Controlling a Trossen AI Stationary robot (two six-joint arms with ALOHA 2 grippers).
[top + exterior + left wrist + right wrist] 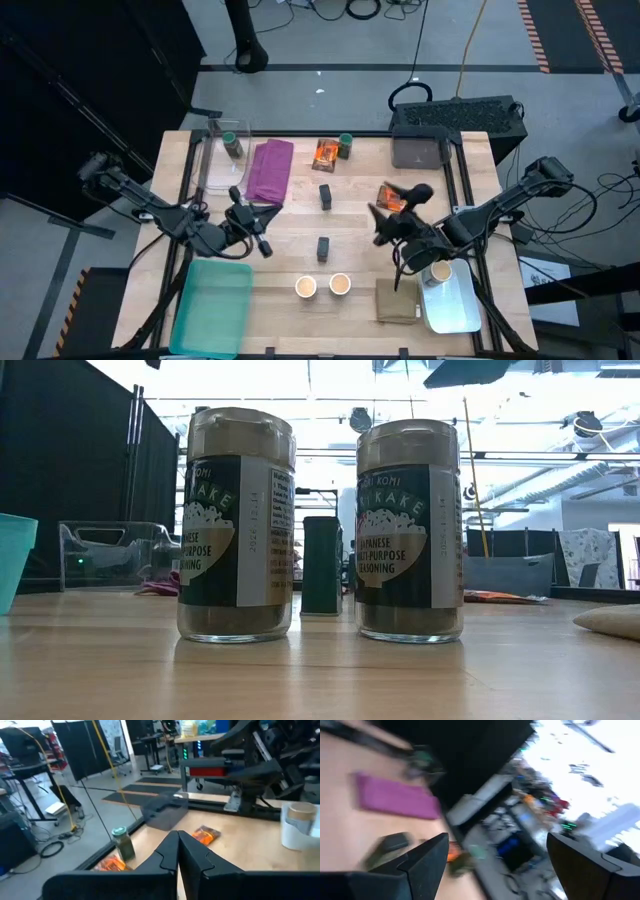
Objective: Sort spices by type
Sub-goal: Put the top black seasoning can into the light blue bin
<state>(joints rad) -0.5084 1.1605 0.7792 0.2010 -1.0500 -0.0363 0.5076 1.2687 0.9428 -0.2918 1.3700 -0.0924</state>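
Table (300, 230) of pale wood spreads under me, the biggest thing here, with both my arms reaching in over it from either side. At its near left corner sits a teal bin (212, 305), and at the near right a white tray (455, 308) with a tan-topped cup (440, 272) at its far end. A clear plastic container (212, 155) stands at the far left, one green-lidded jar (232, 144) inside it or just against it; I cannot tell which. Beside that lies the purple cloth (269, 170). An olive-tan folded cloth (397, 300) rests just left of the white tray.

My left gripper (262, 243) hangs over the table right of the teal bin, its fingers (172, 855) pressed together with nothing between them. My right gripper (382, 222) hovers near the table's right middle, jaws spread wide and empty, close to an orange packet (392, 198).

The spices are scattered. A second orange packet (325, 153) lies at the far edge touching or just beside another green-lidded jar (345, 145). Two dark blocks (325, 195) stand apart down the table's middle, the nearer one (323, 248) toward the front. Two tan-topped jars (306, 287) stand side by side at the near edge, the right one (339, 284) just beside its twin; from table height their labels read as Japanese seasoning.
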